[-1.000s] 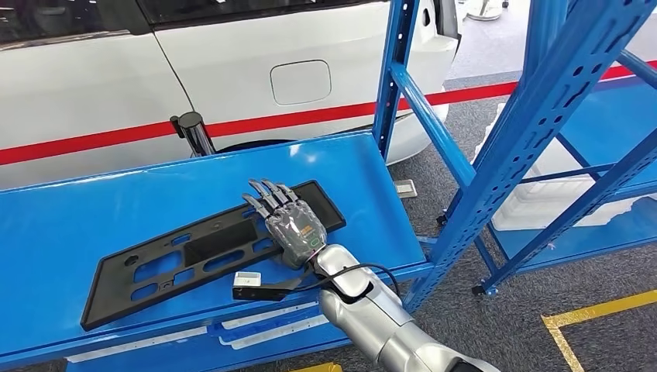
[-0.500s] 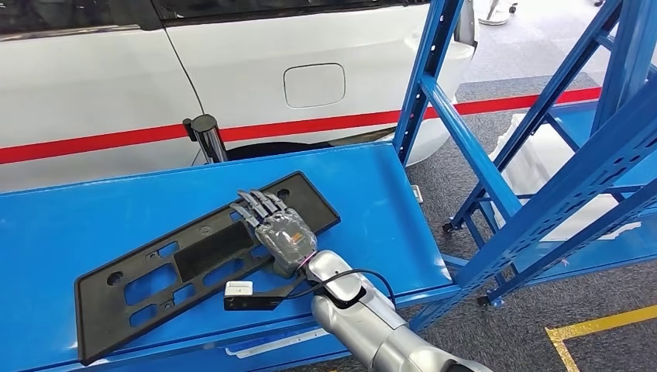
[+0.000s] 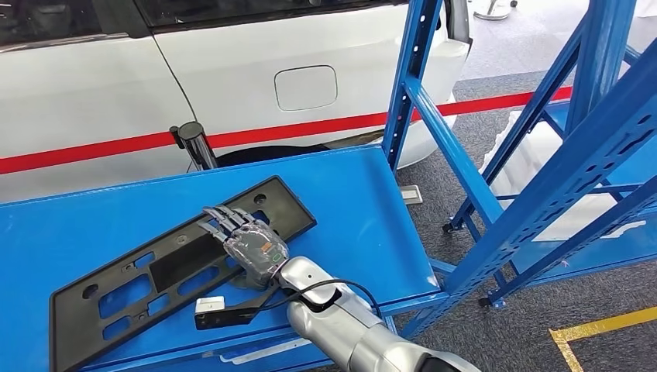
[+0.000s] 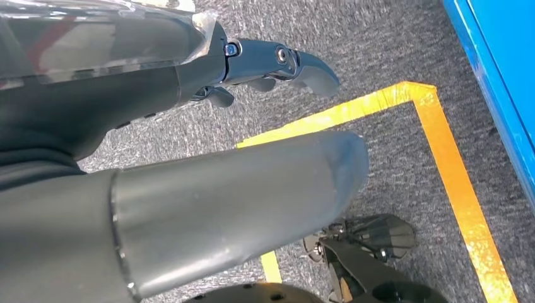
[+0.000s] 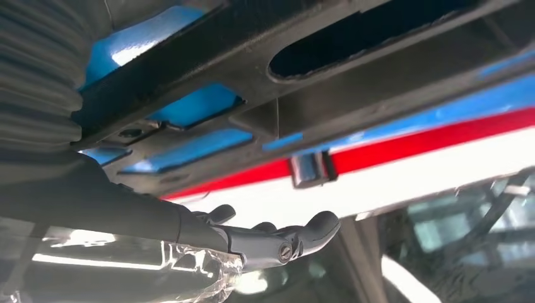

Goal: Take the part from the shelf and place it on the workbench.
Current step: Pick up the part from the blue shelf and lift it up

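The part is a long black plastic plate (image 3: 155,271) with cut-outs, lying aslant on the blue shelf (image 3: 356,209). My right hand (image 3: 246,244) lies on the plate's near long edge, fingers stretched flat across its top and the thumb hidden below it. In the right wrist view the plate (image 5: 315,76) runs close along the hand (image 5: 252,243), with blue showing through its holes. My left hand (image 4: 189,158) hangs over grey carpet, fingers apart and holding nothing.
A white car (image 3: 232,85) behind a red barrier belt stands right behind the shelf, and a black post (image 3: 194,143) rises at the back edge. Blue rack uprights and braces (image 3: 434,132) stand to the right. Yellow tape (image 3: 596,322) marks the carpet.
The right hand has drawn back toward me and to the left, and the black plate has slid with it across the shelf. The head view has shifted a little too.
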